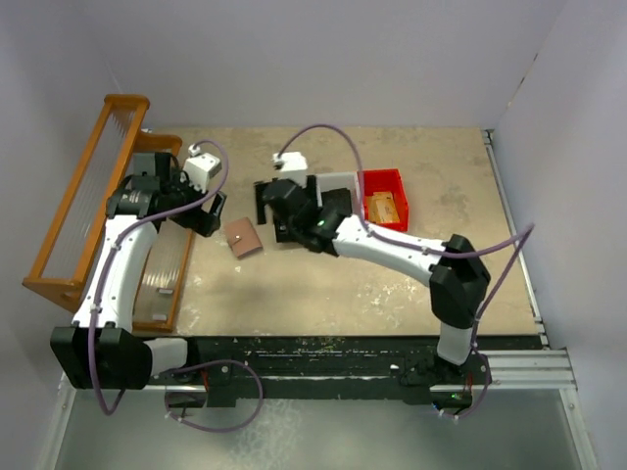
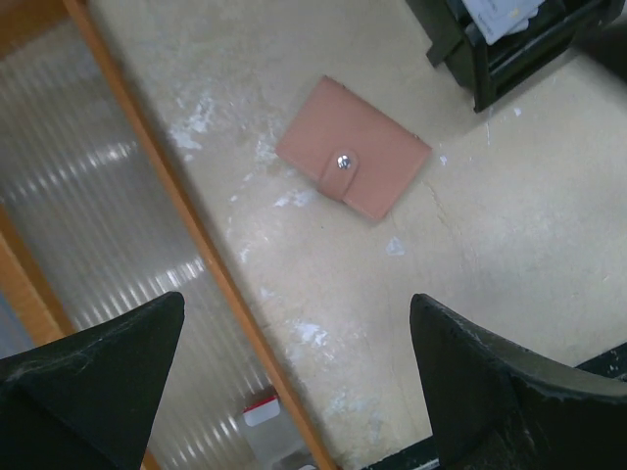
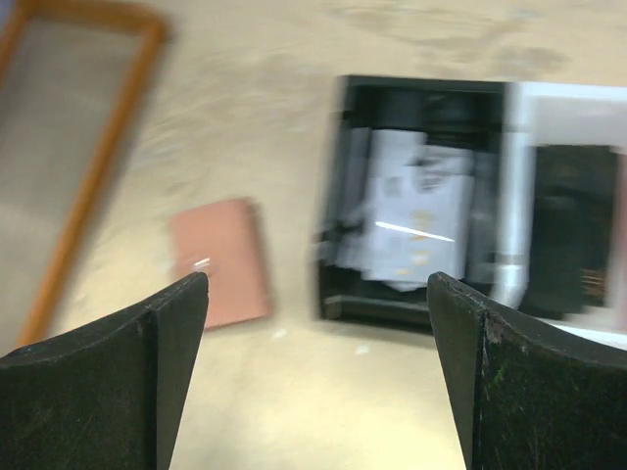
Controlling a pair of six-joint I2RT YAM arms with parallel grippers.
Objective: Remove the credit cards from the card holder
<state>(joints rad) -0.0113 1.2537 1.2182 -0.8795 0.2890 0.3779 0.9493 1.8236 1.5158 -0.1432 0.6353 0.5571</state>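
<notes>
— pale table, scuffed white in places. where is the card holder?
— it lies flat on the table, closed, snap button up, between the wooden frame and the black bin.
— and the grippers?
— left gripper hangs above the table near it, fingers wide apart, holding nothing. right gripper is also spread wide and empty, near the bin; its picture is blurred.

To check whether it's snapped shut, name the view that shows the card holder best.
The left wrist view: the card holder lies sharp and unobstructed, its snap fastened. The top external view shows it small; the right wrist view shows it blurred.
</notes>
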